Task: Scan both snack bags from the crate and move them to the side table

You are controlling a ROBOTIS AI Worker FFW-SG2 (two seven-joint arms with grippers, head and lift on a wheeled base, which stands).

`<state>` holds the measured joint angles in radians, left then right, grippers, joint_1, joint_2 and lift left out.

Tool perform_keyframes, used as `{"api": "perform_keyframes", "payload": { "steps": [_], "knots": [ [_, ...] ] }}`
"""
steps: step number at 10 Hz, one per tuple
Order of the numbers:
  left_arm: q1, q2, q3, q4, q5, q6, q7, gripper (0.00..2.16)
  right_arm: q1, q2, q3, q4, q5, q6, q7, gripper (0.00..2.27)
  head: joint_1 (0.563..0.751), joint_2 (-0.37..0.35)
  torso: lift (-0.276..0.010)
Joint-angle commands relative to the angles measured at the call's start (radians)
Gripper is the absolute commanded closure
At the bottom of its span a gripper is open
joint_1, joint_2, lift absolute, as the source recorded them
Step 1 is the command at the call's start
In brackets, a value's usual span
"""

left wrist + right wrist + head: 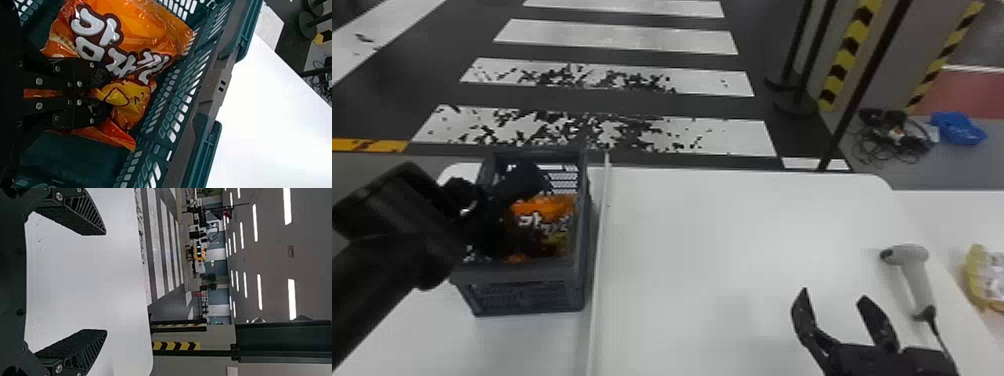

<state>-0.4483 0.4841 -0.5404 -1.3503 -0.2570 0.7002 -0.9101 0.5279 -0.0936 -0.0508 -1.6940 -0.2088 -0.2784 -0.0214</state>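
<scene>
Orange bag [125, 19]: lay inside the crate [524, 274], one end pinched low against its printed front.
Left gripper [102, 93]: was down in the crate, fingers drawn narrow with the bag's film between them.
Right gripper [835, 295]: hung over the white table [727, 225] near the scanner [917, 275], fingers wide apart and holding nothing.
Yellow packet [977, 280]: sat on the side table [949, 215], likely the other snack bag, its share of the work probably done.
Grasp in the crate: seemed the step in hand, with scanning and placing ahead for the orange one.
Lift over the rim: looked next; it called for a steady hold and a raise free of the slotted wall, where loose film could snag.
Scanner turn: would then want the right gripper round its handle and the bag's code facing it.
</scene>
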Motion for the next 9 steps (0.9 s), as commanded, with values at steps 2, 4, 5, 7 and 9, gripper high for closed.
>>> {"api": "perform_keyframes", "payload": {
  "steps": [2, 4, 5, 7, 9],
  "knots": [
    [0.043, 0.019, 0.079, -0.096, -0.002, 0.011, -0.006, 2.14, 0.000, 0.000, -0.001, 0.002, -0.001, -0.001, 0.000, 0.12, 0.695, -0.077, -0.099],
    [0.083, 0.042, 0.151, -0.181, 0.007, 0.029, -0.007, 2.14, 0.000, 0.000, 0.000, 0.004, -0.001, -0.001, 0.000, 0.12, 0.695, -0.071, -0.099],
    [0.100, 0.048, 0.189, -0.193, 0.013, 0.029, -0.004, 2.14, 0.000, 0.000, 0.000, 0.004, -0.001, -0.001, 0.000, 0.12, 0.695, -0.063, -0.099],
    [0.151, 0.054, 0.273, -0.237, 0.036, 0.026, 0.005, 2.14, -0.002, 0.000, 0.002, 0.005, -0.001, 0.002, 0.000, 0.12, 0.695, -0.040, -0.099],
    [0.211, 0.056, 0.353, -0.279, 0.073, -0.004, 0.042, 2.14, -0.002, 0.000, 0.002, 0.004, 0.000, 0.008, 0.000, 0.12, 0.695, -0.021, -0.099]
  ]
}}
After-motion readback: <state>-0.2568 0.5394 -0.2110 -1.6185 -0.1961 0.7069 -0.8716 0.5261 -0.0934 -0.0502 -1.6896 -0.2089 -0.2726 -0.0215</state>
